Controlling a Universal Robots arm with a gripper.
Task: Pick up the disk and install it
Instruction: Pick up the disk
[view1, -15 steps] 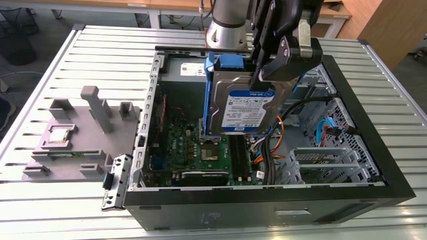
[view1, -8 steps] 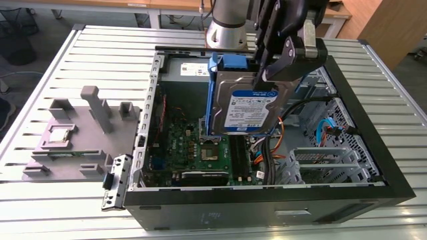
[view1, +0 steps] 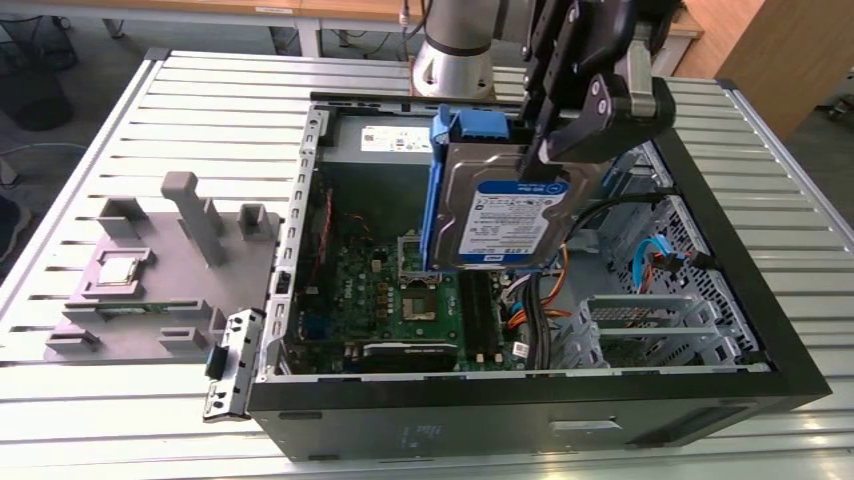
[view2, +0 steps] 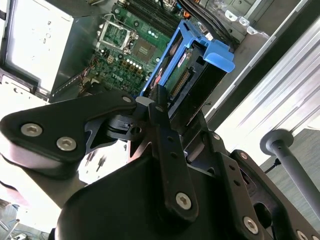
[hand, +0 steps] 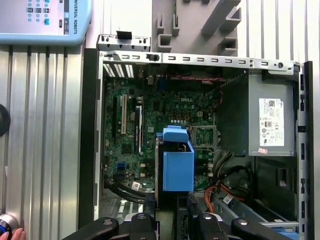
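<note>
**benchbot_a:** One thing we can say for sure: the black gripper (view1: 550, 158) has its fingers pinched tight on the top edge of the disk (view1: 514, 215), a flat silver-grey metal hard drive in a blue plastic carrier frame

**rackrat:** Yep, we see that too. It hangs upright above the open black metal computer case (view1: 534, 420), well over the green motherboard (view1: 387, 290), with the white-and-blue label showing in the exterior view

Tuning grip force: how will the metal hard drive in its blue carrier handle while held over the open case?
Likely rigid and dense: the silver-grey metal hard drive hangs from the gripper without sagging. Its blue plastic carrier frame probably flexes. Smooth metal faces may slip, and a drop onto the green motherboard could damage both.
</note>
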